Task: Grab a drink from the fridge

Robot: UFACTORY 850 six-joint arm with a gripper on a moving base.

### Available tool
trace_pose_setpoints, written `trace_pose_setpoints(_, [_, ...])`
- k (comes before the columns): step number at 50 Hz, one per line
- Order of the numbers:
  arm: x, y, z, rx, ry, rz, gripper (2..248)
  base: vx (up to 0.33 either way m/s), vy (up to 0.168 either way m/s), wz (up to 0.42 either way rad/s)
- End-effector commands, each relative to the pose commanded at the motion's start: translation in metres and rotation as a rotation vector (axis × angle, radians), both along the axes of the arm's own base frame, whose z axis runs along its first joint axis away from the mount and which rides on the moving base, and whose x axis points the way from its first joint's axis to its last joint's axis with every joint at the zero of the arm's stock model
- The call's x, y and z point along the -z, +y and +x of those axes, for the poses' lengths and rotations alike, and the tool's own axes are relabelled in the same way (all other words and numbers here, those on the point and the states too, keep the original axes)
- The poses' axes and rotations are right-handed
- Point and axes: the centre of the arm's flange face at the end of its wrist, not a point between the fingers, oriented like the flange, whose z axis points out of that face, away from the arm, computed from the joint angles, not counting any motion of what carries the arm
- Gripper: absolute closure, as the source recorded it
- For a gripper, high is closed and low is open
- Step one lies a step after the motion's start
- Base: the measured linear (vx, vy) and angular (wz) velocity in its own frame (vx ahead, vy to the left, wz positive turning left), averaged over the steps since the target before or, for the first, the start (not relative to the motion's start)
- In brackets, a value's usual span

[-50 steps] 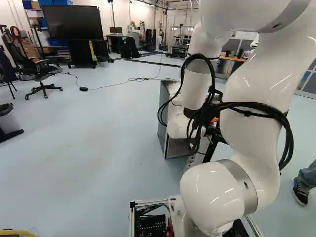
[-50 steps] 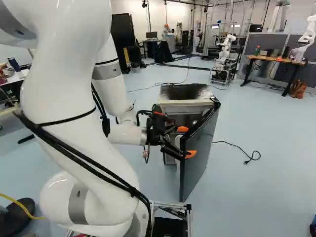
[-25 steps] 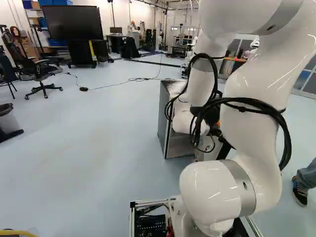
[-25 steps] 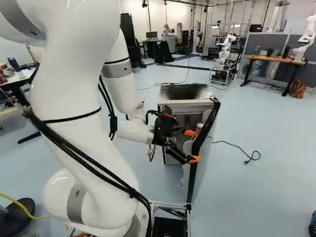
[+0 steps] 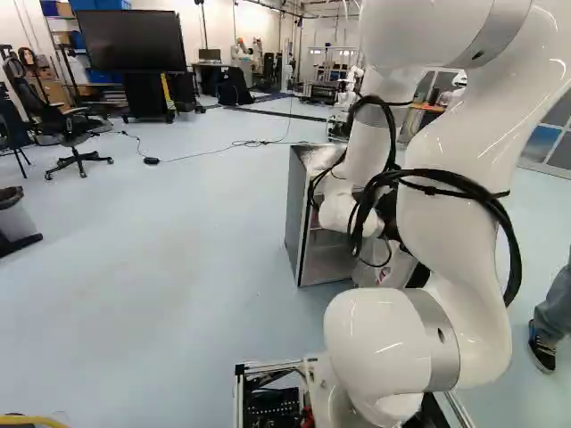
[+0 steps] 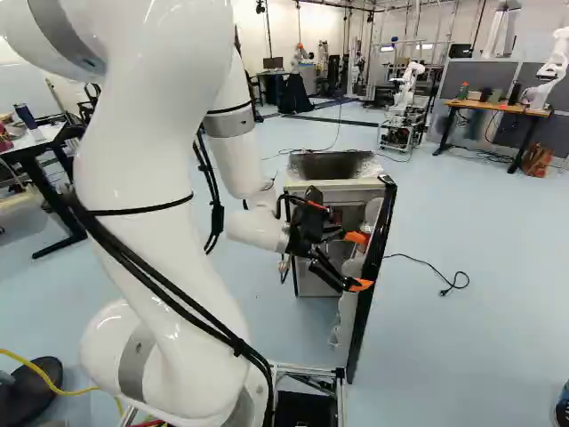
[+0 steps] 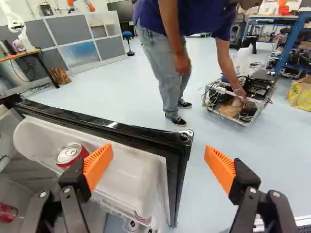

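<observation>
My gripper [image 6: 359, 261] is at the fridge's door in the right base view, one finger above the other. The fridge [image 6: 336, 188] stands with its door [image 6: 372, 271] swung out. In the wrist view the open gripper [image 7: 158, 159] has the door's black corner [image 7: 183, 137] between and ahead of its fingers, with a gap to the orange pads [image 7: 221, 170]. A red can [image 7: 71, 154] lies in the door's white shelf, beside the other finger, with its silver top showing. Another red can [image 7: 8, 212] is inside the fridge. The arm hides much of the fridge in the left base view.
Beyond the door, a person bends over a wheeled frame [image 7: 238, 104] full of cables. A black cable [image 6: 436, 271] lies on the floor right of the fridge. Another robot [image 6: 407, 89] stands behind it, left of a wooden desk [image 6: 500, 108].
The fridge door has swung wider, so its inner side and shelves now show in the right base view. My gripper has moved rightward there, remaining open. The base has stayed put.
</observation>
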Motion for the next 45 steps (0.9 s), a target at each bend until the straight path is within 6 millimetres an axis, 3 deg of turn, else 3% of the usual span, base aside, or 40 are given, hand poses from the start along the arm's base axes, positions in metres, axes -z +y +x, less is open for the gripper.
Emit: trace_pose_setpoints(45, [0.0,-0.059,0.034,0.145,-0.055,-0.013,3,0.0,0.0,0.0])
